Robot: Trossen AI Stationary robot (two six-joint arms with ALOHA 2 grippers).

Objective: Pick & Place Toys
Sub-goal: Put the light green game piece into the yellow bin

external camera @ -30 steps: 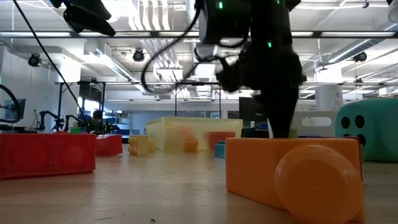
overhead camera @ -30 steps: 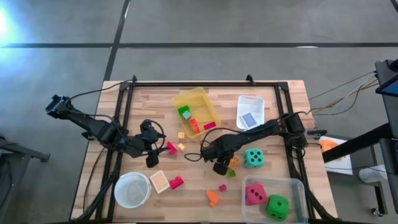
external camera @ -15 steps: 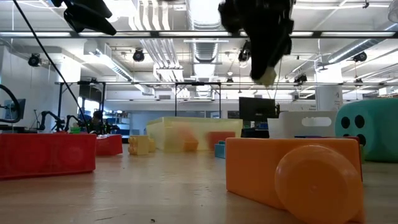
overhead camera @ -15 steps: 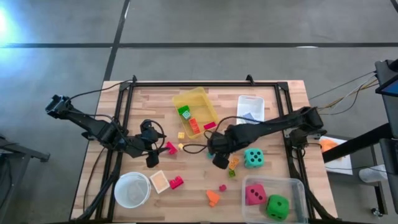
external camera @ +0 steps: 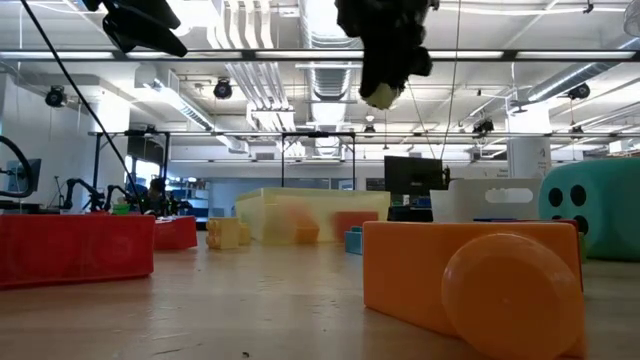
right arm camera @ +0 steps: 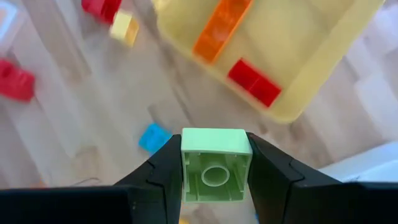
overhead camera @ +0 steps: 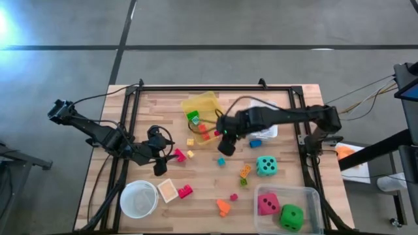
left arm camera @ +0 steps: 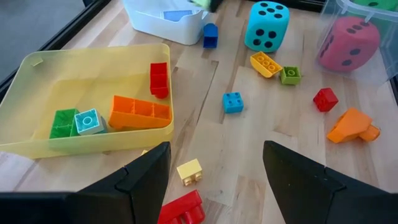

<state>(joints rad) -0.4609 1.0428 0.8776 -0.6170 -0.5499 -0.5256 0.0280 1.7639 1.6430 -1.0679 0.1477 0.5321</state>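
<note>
My right gripper (right arm camera: 215, 186) is clamped on a pale green block (right arm camera: 216, 165), up in the air just beside the yellow bin (overhead camera: 208, 104), at its near corner. Inside the bin: orange block (left arm camera: 140, 112), red block (left arm camera: 159, 79), green block (left arm camera: 63, 122), w/ a light teal one touching it. On the table (overhead camera: 287, 98) near the bin: small blue block (left arm camera: 233, 102), small yellow block (left arm camera: 189, 170). Teal die (overhead camera: 265, 166) sits further off, pink-red die (overhead camera: 267, 203) and green die (overhead camera: 291, 216) in the clear bin (overhead camera: 313, 196), well apart from the yellow bin. My left gripper (left arm camera: 214, 168) waits near the bin's other side, fingers spread wide, nothing between them.
</note>
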